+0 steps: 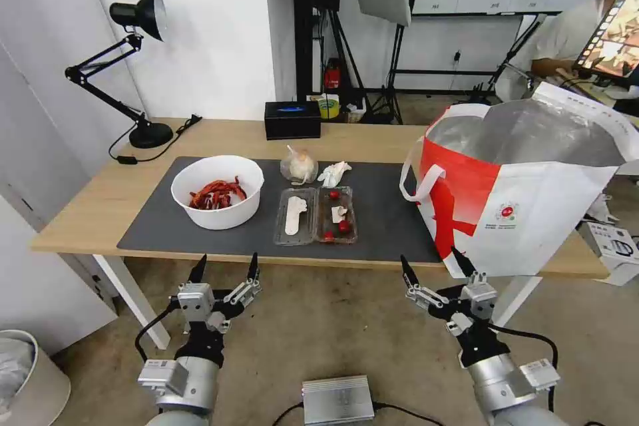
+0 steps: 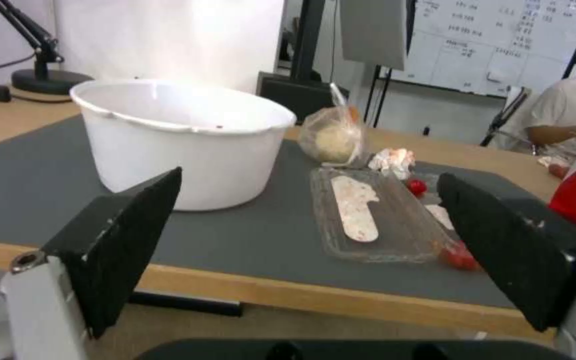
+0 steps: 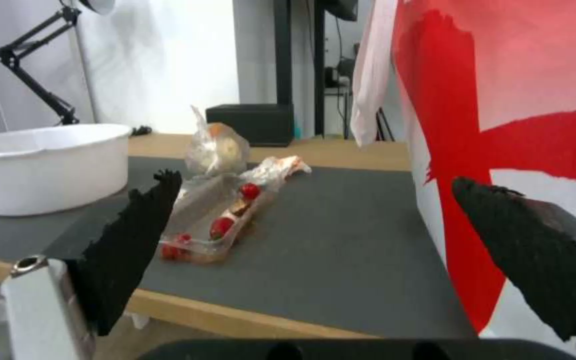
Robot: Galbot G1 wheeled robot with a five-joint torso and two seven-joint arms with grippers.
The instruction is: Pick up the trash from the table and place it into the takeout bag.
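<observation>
While both grippers hang just short of the table's (image 1: 86, 213) near edge with nothing held, the left gripper (image 1: 225, 271) has its fingers spread wide and faces the white bowl (image 1: 217, 192) straight ahead of it on the dark mat (image 1: 393, 213), and the right gripper (image 1: 437, 267), fingers equally apart, has the takeout bag (image 1: 532, 193) close on its outer side. Ahead of the left gripper and toward the right one lies the clamshell tray (image 1: 315, 215), opened flat; beyond it sit the knotted bag (image 1: 299, 165) and the crumpled tissue (image 1: 333, 174). The bowl holds a heap of red scraps and looks stiff and light, though its smooth wall may slip; pinching the rim seems the surest hold, keeping it level so nothing spills. The tray carries a pale strip in one half and a few small red pieces in the other; its thin plastic will likely flex and the loose bits may roll, so a grip on an outer edge suits it. The knotted bag is soft and best taken at its twisted top; the tissue weighs almost nothing and will crush anywhere. The takeout bag stands open-mouthed, foil lining showing, its contents hidden.
</observation>
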